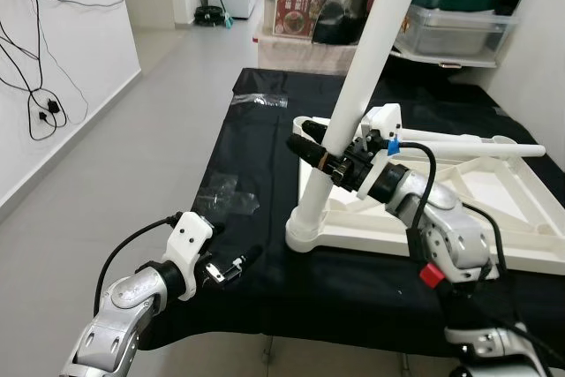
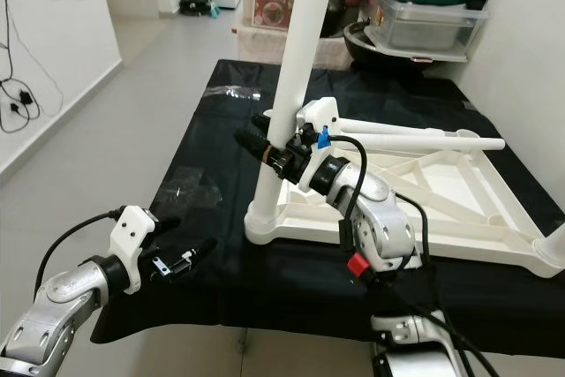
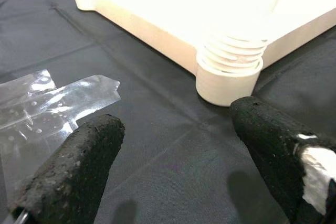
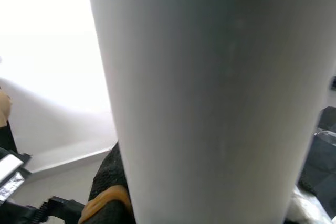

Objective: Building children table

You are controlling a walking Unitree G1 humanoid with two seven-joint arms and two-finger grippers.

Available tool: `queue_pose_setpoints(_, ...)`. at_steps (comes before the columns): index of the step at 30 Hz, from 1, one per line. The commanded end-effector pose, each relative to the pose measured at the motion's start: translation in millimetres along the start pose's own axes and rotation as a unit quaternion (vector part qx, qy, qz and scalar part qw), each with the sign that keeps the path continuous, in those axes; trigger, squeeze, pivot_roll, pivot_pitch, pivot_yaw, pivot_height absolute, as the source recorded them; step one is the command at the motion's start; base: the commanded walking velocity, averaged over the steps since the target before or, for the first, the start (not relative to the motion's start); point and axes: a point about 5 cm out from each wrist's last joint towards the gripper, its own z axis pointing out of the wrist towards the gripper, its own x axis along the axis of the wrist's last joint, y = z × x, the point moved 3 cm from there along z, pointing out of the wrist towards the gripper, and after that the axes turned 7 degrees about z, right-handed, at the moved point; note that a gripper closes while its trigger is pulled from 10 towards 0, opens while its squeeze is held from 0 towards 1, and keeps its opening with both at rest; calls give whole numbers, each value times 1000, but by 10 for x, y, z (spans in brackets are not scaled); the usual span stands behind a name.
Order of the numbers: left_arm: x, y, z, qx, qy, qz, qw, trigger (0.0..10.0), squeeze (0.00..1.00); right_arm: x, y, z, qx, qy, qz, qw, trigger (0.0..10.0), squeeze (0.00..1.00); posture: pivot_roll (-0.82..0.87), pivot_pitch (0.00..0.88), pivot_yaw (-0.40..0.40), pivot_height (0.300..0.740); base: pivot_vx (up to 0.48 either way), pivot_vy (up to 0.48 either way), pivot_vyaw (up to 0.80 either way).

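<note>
Tabletop [image 1: 494, 218] lies upside down on the black counter [image 1: 265, 183]. At seven o'clock the left gripper [image 1: 237, 264] hovers, fingers released; the right gripper [image 1: 311, 149] clenches the white leg [image 1: 357, 103], tilted toward one o'clock. Straighten it before screwing, I'd say.

No text can be read: the red box [image 1: 301, 8] at the back carries a printed picture label, but its lettering is too small and blurred to make out.
</note>
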Motion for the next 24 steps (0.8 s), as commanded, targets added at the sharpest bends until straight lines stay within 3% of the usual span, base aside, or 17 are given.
queue_pose_setpoints(1,-65,35,2,-3,-11,-12,1000,10000,0,-243,-145,44,24,-31,58,998,0,0,24,0,-80,740,0,0,0)
queue_pose_setpoints(5,-66,34,7,-3,-11,-13,1000,10000,0,-285,-192,25,27,-41,55,997,0,0,24,0,-80,740,0,0,0)
queue_pose_setpoints(7,-66,35,11,-3,-11,-14,1000,10000,0,-250,-131,15,24,-43,41,998,0,0,24,0,-80,740,0,0,0)
queue_pose_setpoints(9,-69,44,21,-6,-12,-14,1000,10000,0,-50,78,20,24,-42,-2,999,0,0,23,0,-84,740,0,0,0)
queue_pose_setpoints(12,-72,66,32,-8,-12,-15,1000,10000,0,74,218,46,27,-50,-22,998,0,0,25,0,-90,740,0,0,0)
queue_pose_setpoints(24,-116,139,3,-7,-16,-23,1000,10000,0,51,328,146,25,-74,-22,997,0,0,45,0,-112,740,0,0,0)
